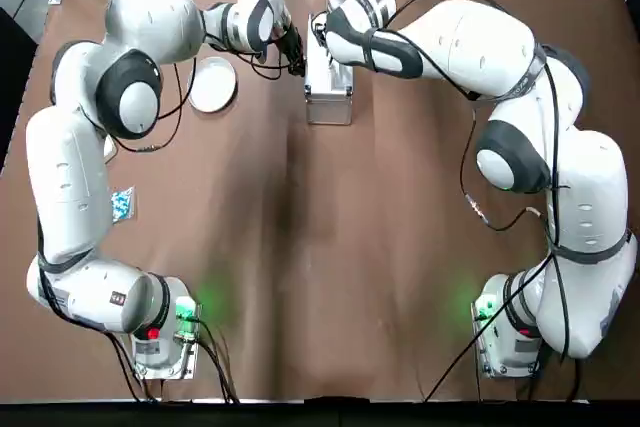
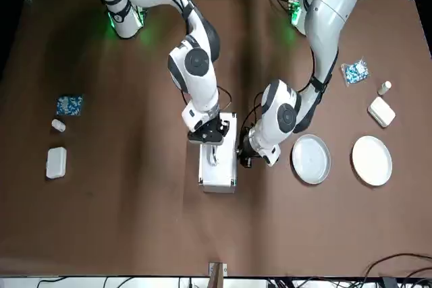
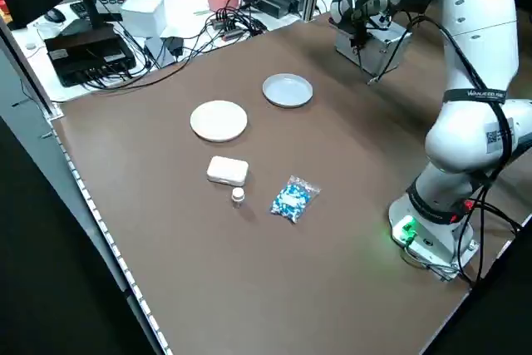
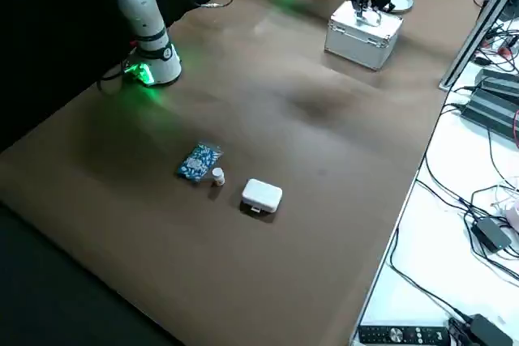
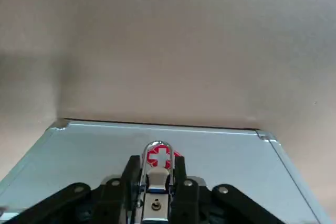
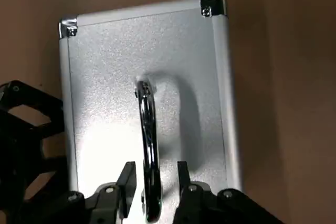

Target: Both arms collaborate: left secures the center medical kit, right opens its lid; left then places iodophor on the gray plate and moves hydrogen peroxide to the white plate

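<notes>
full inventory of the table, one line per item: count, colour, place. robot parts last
medical kit: 1, white and silver, table centre, lid closed
gray plate: 1, gray, beside the kit on the robot's left
white plate: 1, white, further left than the gray plate
white boxes: 2, white, one on each side of the table
small bottles: 2, whitish, one next to each box
blue packets: 2, blue and white, one on each side
left gripper: 1, black fingers, at the kit's side by a latch with a red cross
right gripper: 1, black fingers, astride the lid's handle
</notes>
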Controlling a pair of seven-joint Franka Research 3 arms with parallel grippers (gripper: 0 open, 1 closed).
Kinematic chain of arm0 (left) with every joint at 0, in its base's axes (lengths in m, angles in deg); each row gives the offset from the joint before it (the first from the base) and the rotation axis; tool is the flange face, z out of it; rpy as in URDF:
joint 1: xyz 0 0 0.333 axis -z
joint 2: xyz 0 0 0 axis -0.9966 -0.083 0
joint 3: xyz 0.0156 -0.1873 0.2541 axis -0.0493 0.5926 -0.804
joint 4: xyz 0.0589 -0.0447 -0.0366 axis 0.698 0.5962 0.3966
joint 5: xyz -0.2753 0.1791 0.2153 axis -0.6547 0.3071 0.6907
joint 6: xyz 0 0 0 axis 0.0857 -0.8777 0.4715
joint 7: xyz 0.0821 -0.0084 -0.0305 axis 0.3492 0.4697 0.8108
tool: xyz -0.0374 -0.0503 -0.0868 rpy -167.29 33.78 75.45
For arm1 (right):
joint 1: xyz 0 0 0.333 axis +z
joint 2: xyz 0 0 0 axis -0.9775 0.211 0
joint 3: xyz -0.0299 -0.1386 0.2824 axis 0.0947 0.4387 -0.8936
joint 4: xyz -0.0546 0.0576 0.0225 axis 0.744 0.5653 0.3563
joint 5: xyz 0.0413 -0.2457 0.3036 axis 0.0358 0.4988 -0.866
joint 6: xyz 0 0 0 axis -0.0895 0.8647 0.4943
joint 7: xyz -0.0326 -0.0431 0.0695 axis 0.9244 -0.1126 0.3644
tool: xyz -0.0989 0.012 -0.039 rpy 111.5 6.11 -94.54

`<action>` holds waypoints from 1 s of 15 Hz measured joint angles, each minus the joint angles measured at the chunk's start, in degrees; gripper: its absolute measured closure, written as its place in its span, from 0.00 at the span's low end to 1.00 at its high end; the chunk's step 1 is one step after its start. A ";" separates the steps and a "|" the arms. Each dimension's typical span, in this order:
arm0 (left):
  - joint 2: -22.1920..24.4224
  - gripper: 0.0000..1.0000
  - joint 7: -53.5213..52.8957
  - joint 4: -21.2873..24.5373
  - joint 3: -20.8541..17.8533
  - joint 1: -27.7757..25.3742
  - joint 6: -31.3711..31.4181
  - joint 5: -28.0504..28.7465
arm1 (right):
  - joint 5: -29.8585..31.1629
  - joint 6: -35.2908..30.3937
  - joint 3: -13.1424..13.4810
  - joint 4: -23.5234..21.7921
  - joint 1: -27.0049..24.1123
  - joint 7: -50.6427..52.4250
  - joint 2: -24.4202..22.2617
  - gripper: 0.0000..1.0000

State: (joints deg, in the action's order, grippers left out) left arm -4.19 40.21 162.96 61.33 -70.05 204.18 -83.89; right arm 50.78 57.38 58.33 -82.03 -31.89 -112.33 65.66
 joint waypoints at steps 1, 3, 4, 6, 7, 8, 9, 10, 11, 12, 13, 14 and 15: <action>0.00 0.70 0.00 0.00 0.00 0.00 0.00 0.00 | -1.52 0.10 0.01 0.05 -0.01 -0.02 0.00 0.64; 0.00 0.70 0.00 0.00 0.00 0.00 0.00 0.00 | -2.89 0.09 0.01 0.32 -0.01 -0.02 0.00 0.67; 0.00 0.70 0.00 0.00 0.00 -0.01 0.00 0.00 | -3.43 0.03 0.01 0.53 -0.01 -0.02 0.00 0.67; 0.00 0.70 0.00 0.00 0.00 -0.01 0.00 0.00 | -3.82 0.02 0.01 0.75 -0.02 -0.03 0.00 0.70; 0.00 0.70 0.01 0.00 0.00 -0.01 0.00 0.00 | -3.99 0.02 0.01 0.78 -0.02 -0.03 0.00 0.71; 0.00 0.70 0.01 0.00 0.00 -0.01 0.00 0.00 | -4.19 0.01 0.01 0.79 -0.02 -0.03 0.00 0.72; 0.00 0.70 0.01 0.00 0.00 -0.01 0.00 0.00 | -4.38 0.01 0.01 0.79 -0.02 -0.04 0.00 0.74; 0.00 0.70 0.01 0.00 0.00 -0.01 0.00 0.00 | -4.49 0.01 0.01 0.79 -0.02 -0.05 0.00 0.75; 0.00 0.70 0.01 0.00 0.00 -0.01 0.00 0.00 | -4.60 0.00 0.01 0.79 -0.02 -0.07 0.00 0.78; 0.00 0.70 0.01 0.00 0.00 -0.01 0.00 0.00 | -4.66 -0.01 0.01 0.79 -0.02 -0.07 0.00 0.78; 0.00 0.70 0.01 0.00 -0.02 -0.01 0.00 0.00 | -4.63 -0.14 0.06 0.79 -0.02 0.00 0.00 0.85; 0.00 0.70 0.01 0.00 -0.02 -0.03 0.00 0.00 | -4.64 -0.23 0.08 0.80 -0.02 0.03 -0.01 0.85; -0.01 0.70 0.02 0.00 -0.03 -0.03 -0.01 0.00 | -4.61 -0.32 0.12 0.80 -0.02 0.28 -0.01 0.86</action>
State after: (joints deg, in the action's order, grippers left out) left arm -4.19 40.23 162.96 61.30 -70.09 204.17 -83.89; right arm 46.17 57.06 58.44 -81.23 -31.92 -112.05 65.65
